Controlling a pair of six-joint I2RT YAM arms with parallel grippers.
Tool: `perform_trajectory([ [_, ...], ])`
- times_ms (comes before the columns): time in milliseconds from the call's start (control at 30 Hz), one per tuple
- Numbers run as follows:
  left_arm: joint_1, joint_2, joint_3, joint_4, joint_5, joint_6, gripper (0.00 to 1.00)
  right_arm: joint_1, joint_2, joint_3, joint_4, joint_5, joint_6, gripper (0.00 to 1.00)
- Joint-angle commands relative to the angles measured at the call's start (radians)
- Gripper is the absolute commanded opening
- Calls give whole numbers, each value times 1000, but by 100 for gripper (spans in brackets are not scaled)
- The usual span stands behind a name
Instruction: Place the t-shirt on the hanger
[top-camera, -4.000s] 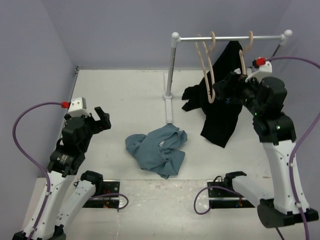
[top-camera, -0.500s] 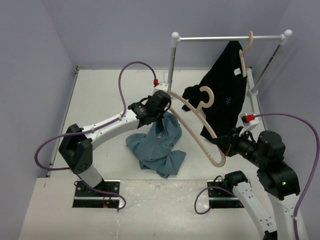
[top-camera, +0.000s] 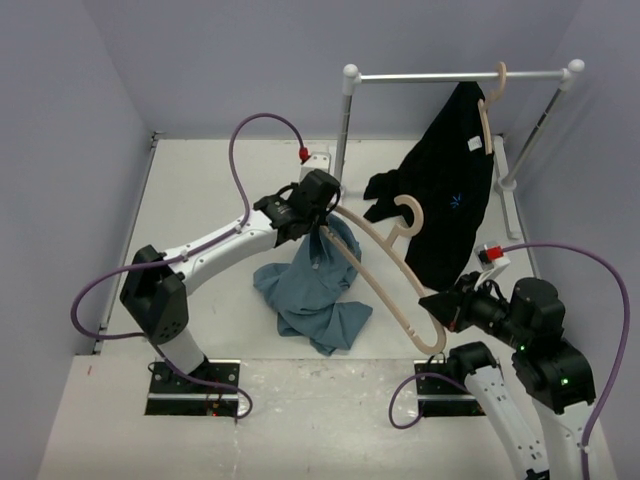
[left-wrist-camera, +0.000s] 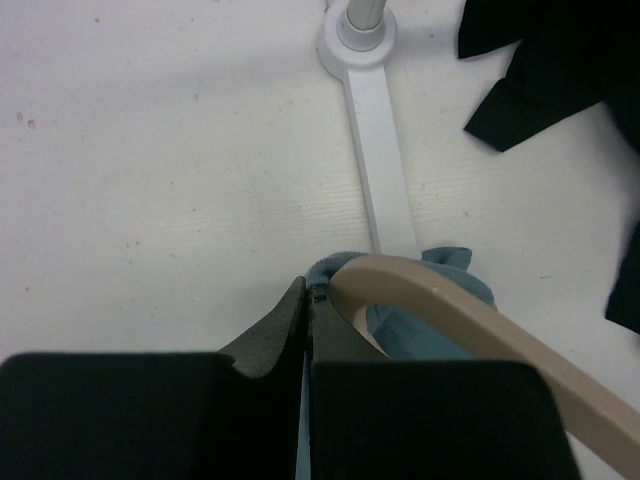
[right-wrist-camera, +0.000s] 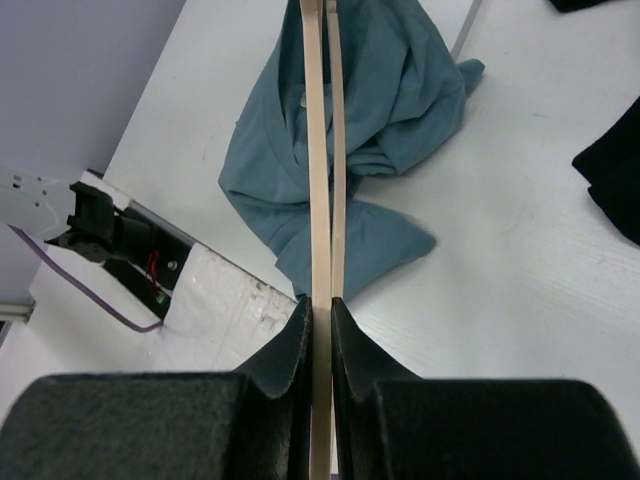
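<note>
The blue-grey t-shirt (top-camera: 312, 292) lies crumpled mid-table, one edge pulled up into a peak. My left gripper (top-camera: 325, 222) is shut on that raised edge; in the left wrist view, blue fabric (left-wrist-camera: 448, 262) shows at the fingertips of the left gripper (left-wrist-camera: 305, 296). The beige hanger (top-camera: 385, 270) slants over the shirt, its far arm end beside the left gripper and its hook (top-camera: 409, 212) pointing up. My right gripper (top-camera: 436, 304) is shut on the hanger's near arm. In the right wrist view, the hanger (right-wrist-camera: 321, 150) runs straight out from the right gripper (right-wrist-camera: 320, 306) over the t-shirt (right-wrist-camera: 400, 100).
A white clothes rack (top-camera: 460, 75) stands at the back right, its post (top-camera: 344, 125) and foot (left-wrist-camera: 382, 175) just beyond the shirt. A black garment (top-camera: 450, 205) hangs from it on a second hanger (top-camera: 487, 105). Purple walls close in the left, back and right.
Since four seconds ago the right arm has taken the hanger off the rail and the left arm has gripped the shirt. In the last half second both shifted slightly left and the shirt's peak rose.
</note>
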Motion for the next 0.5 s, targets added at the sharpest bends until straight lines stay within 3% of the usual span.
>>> perform_trajectory([
  [0,4,17,64,9,-31,-45,0,3,-33,-35,-25,-43,32,0],
  [300,4,8,68,6,-19,-69,0,3,-55,-94,14,-85,74,0],
  [467,4,-60,-7,-50,-65,-183,0,2,-10,-153,174,-42,161,0],
])
